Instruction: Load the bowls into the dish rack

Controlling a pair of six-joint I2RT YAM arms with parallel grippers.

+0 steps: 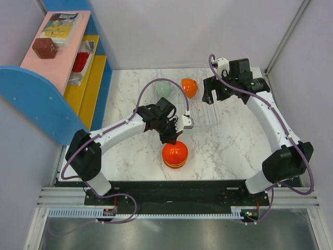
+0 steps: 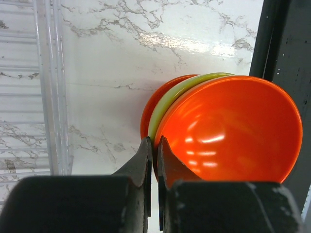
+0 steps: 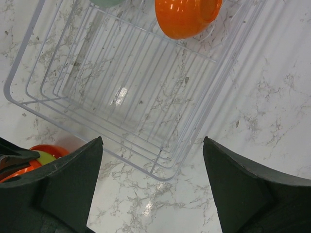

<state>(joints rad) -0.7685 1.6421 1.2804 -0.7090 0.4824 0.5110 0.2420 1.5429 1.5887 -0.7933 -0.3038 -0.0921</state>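
A stack of upright bowls (image 1: 174,154) sits on the marble table in front of the dish rack (image 1: 205,117). In the left wrist view it shows as an orange bowl (image 2: 228,131) over a yellow-green bowl (image 2: 167,104) and another orange one. My left gripper (image 2: 155,141) is shut on the rim of the nearest orange bowl; from above it (image 1: 173,136) sits at the stack's far edge. Inside the rack stand a pale green bowl (image 1: 164,88) and an orange bowl (image 3: 187,17). My right gripper (image 3: 151,141) hangs open over the near corner of the wire rack (image 3: 160,170), holding nothing.
A blue and yellow shelf unit (image 1: 52,78) with packets on it stands along the left wall. Grey walls close in the table on the left, back and right. The rack's wire side (image 2: 48,97) lies just left of the stack in the left wrist view.
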